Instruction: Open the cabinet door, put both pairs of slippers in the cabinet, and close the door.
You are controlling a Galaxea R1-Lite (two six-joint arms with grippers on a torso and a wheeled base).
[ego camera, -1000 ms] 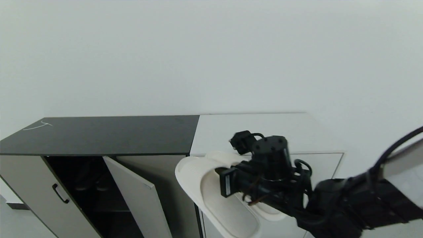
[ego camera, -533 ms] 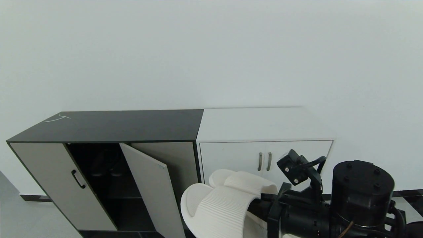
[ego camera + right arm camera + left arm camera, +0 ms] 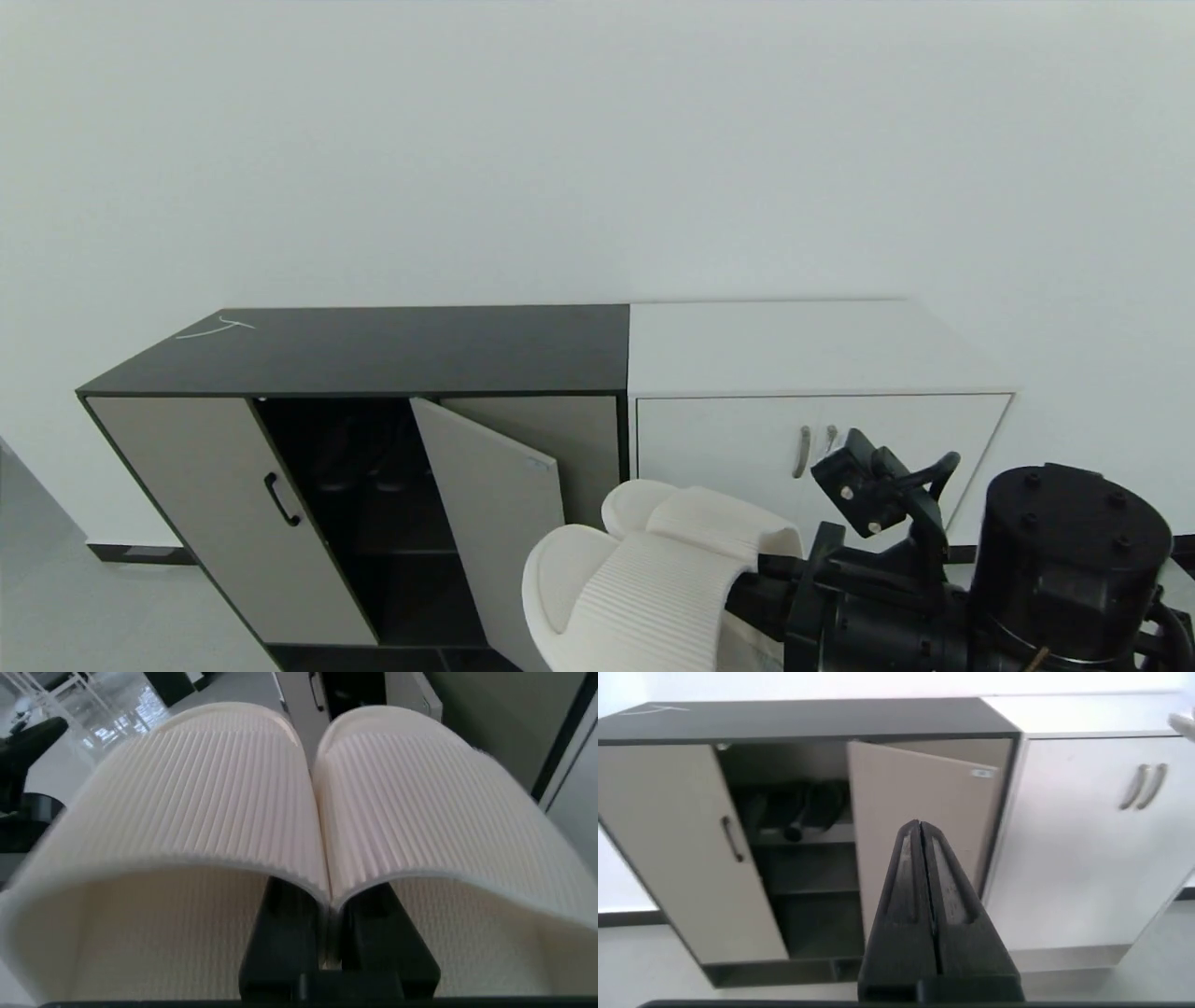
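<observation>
Right fingers: the right fingers point(image 3: 288, 943) are clamped nearly shut on the white slippers point(image 3: 653, 579), pinching the two ribbed straps where they meet.
Left fingers: the left fingers point(image 3: 904, 891) are pressed fully together, holding nothing and pointed at the cabinet front.
White slippers: lower middle of the head view, held in the air, right of the open door point(image 3: 490, 523) and well apart from the opening.
Cabinet: the dark-topped cabinet point(image 3: 373, 347) sits left of centre, with its other door closed. A dark pair point(image 3: 799, 812) lies on the upper shelf inside.
Beside it: a white cabinet point(image 3: 803, 345), centre right, with its doors closed.
Risk: the door stands swung wide open, between the slippers and the opening. A direct approach would likely clip its edge and knock it shut. With one pinch carrying both shoes, a bump could work one strap loose.
</observation>
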